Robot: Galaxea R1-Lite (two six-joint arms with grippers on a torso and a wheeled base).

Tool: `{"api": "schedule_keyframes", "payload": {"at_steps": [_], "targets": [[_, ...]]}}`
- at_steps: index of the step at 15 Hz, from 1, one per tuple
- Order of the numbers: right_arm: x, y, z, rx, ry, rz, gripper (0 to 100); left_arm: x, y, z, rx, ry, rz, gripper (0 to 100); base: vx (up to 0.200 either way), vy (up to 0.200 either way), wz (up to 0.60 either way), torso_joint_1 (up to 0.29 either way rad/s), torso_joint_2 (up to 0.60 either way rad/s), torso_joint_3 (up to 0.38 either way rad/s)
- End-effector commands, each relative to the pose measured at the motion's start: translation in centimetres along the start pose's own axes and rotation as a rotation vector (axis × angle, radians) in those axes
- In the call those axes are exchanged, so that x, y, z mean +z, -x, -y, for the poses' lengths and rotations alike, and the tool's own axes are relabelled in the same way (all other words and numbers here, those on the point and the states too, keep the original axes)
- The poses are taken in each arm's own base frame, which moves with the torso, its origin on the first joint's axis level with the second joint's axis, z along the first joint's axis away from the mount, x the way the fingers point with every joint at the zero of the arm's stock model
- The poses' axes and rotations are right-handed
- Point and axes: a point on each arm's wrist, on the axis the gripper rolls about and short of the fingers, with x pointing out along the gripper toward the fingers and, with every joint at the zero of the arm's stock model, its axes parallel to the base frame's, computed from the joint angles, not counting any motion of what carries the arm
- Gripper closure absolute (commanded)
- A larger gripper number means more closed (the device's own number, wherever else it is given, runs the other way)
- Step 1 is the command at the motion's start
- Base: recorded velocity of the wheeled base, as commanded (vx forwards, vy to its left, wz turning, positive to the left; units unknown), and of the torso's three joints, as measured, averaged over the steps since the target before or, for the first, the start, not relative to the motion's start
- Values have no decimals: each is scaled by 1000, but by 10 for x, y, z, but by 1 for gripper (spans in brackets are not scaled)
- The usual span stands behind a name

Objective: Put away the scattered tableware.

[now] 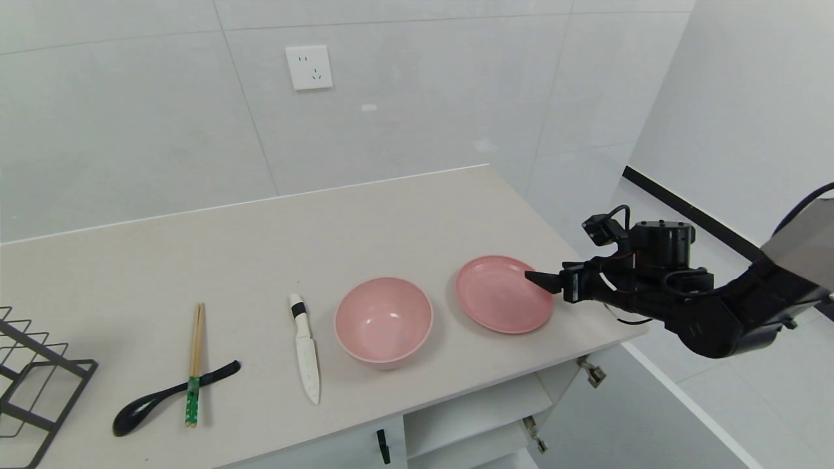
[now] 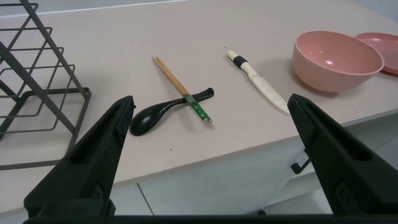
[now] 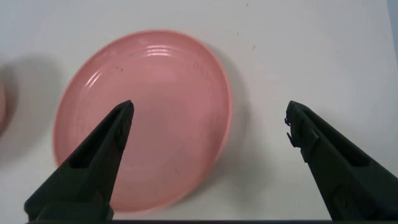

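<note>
beige counter [image 1: 391, 215] carries wire rack [image 1: 39, 381], black spoon [image 1: 133, 413], chopsticks [image 1: 195, 345], knife [image 1: 306, 352], pink bowl [image 1: 383, 326], pink plate [image 1: 498, 296].

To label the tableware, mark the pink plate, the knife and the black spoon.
pink plate [image 1: 502, 294]: head view, the flat centre of the plate.
knife [image 1: 305, 348]: head view, the upper part of the white blade.
black spoon [image 2: 151, 117]: left wrist view, the bowl of the spoon.

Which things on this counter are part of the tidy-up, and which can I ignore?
For the job: pink plate, pink bowl, knife, chopsticks, black spoon; the wire rack is probably where they go.
Just there: wall socket, cabinet handle below the counter.
</note>
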Motion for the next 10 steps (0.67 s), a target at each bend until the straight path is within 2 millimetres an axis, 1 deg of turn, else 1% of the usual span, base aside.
{"api": "schedule_keyframes", "payload": {"at_steps": [1,2,6,8,10], "targets": [[-9,-14,4,3,-7,-23,0,0,0,0,0,0,-1,0,0,0,0,0,0,0],[-15,-17,4,4,-10,-41,0,0,0,0,0,0,-1,0,0,0,0,0,0,0],[-23,-23,-3,24,-6,-63,0,0,0,0,0,0,-2,0,0,0,0,0,0,0],[-27,-28,-15,57,5,-78,0,0,0,0,0,2,-1,0,0,0,0,0,0,0],[-28,-31,-20,69,11,-82,0,0,0,0,0,2,-1,0,0,0,0,0,0,0]]}}
